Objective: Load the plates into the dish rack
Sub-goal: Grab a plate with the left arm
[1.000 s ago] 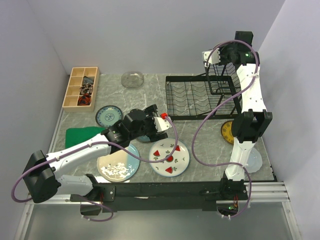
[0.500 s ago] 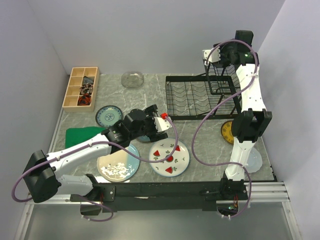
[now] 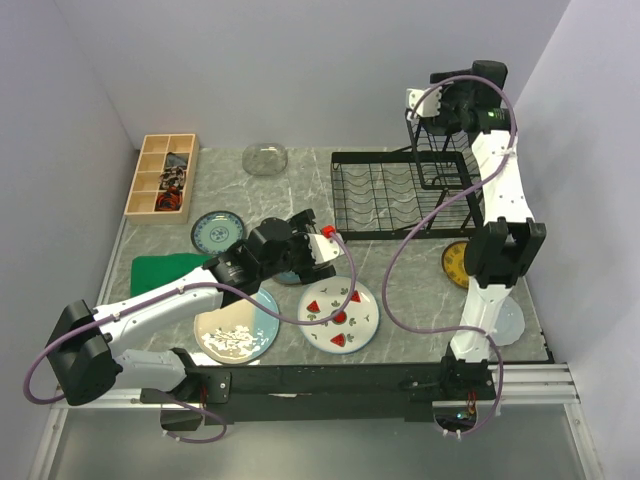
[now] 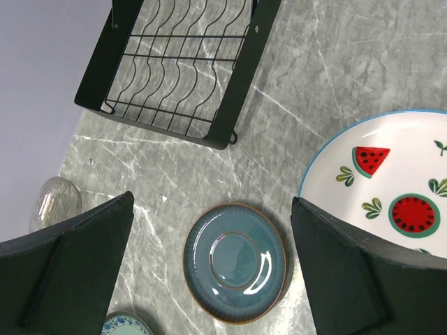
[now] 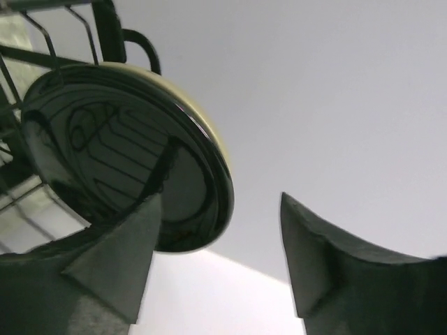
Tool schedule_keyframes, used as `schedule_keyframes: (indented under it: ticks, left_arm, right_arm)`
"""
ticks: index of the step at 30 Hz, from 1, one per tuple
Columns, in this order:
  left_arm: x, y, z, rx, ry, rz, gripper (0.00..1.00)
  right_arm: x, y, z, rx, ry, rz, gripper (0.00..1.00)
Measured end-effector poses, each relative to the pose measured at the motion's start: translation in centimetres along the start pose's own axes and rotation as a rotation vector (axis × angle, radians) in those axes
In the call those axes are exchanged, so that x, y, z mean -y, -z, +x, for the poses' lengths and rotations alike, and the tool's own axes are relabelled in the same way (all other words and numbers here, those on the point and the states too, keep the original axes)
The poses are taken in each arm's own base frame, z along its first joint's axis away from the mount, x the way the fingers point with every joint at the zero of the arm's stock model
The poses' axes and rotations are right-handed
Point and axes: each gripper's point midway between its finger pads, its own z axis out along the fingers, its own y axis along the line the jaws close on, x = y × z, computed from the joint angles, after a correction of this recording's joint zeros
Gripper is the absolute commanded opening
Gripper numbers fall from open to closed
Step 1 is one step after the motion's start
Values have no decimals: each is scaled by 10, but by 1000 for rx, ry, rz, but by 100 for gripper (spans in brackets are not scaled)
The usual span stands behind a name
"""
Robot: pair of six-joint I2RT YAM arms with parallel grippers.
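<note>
My left gripper (image 4: 211,230) hangs open above a slate-blue plate (image 4: 235,262), which lies flat on the table between the two fingers' lines. The watermelon plate (image 4: 391,188) lies just to its right. The black wire dish rack (image 3: 395,190) stands at the back right. High at its raised basket (image 3: 440,160), my right gripper (image 5: 223,258) is open. A black plate with a cream rim (image 5: 126,153) stands on edge among the wires, beside the left finger (image 5: 119,258) and free of the right one.
Around the left arm lie a cream-and-blue plate (image 3: 236,330) and a small blue patterned plate (image 3: 217,231), with a glass plate (image 3: 265,158) at the back. A yellow plate (image 3: 457,262) and a pale plate (image 3: 505,320) lie by the right arm. Left: green cloth (image 3: 165,268), wooden box (image 3: 162,175).
The right gripper has opened and let go of the black plate, which now stands in the rack; the wrist has shifted slightly up and right. The left arm has not moved.
</note>
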Motion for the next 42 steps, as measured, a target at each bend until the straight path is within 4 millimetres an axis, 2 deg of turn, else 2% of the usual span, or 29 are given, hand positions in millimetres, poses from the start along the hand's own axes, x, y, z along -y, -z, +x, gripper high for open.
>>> schedule_keyframes:
  ticks: [1,3,5,8,10,12,13,15,16,19,21,25,28,30,32,35,38,42]
  left_arm:
    - [0,0,0,1,2,1,99]
    - [1,0,0,2,12,3,99]
    - [2,0,-1,3,30,4,100]
    - [0,0,-3,7,91,-1,100]
    - [-6,2,-9,20,143,-8,99]
    - [-21,4,-20,45,224,-27,99]
    - [-30,5,-25,59,257,-41,99]
    - [-54,8,-36,96,365,-72,100]
    - [-66,9,-38,114,414,-88,99]
    - [-100,14,-37,161,571,-135,100]
    - [-118,15,-26,171,681,-168,99]
    - [-135,13,-1,158,953,-197,99]
    - [-130,14,21,131,1142,-203,99]
    - [-107,16,46,73,1286,-200,97]
    - [-79,21,70,-13,1404,-209,91]
    - [-46,31,105,-149,1554,-274,89]
    - [-32,40,126,-236,1637,-367,88]
    - [-17,38,139,-329,1648,-447,88]
  right_arm:
    - [1,4,-2,1,-27,8,89]
    - [6,17,-6,1,-96,33,99]
    - [13,34,-11,1,-171,64,100]
    - [30,74,-23,14,-342,130,100]
    - [45,111,-36,41,-497,186,100]
    - [56,154,-54,93,-656,236,100]
    - [54,176,-65,127,-727,247,100]
    - [41,215,-89,203,-845,252,100]
    - [24,232,-103,243,-901,231,100]
    - [-36,265,-144,352,-1038,110,100]
    - [-68,274,-163,404,-1089,43,100]
    - [-155,265,-186,421,-1215,-132,100]
    - [-212,253,-198,408,-1316,-262,100]
    - [-239,249,-204,397,-1366,-327,100]
    - [-249,249,-206,386,-1385,-356,100]
    - [-243,248,-204,394,-1375,-327,100]
    - [-242,247,-204,392,-1377,-330,100]
    - [-245,245,-204,383,-1386,-349,100]
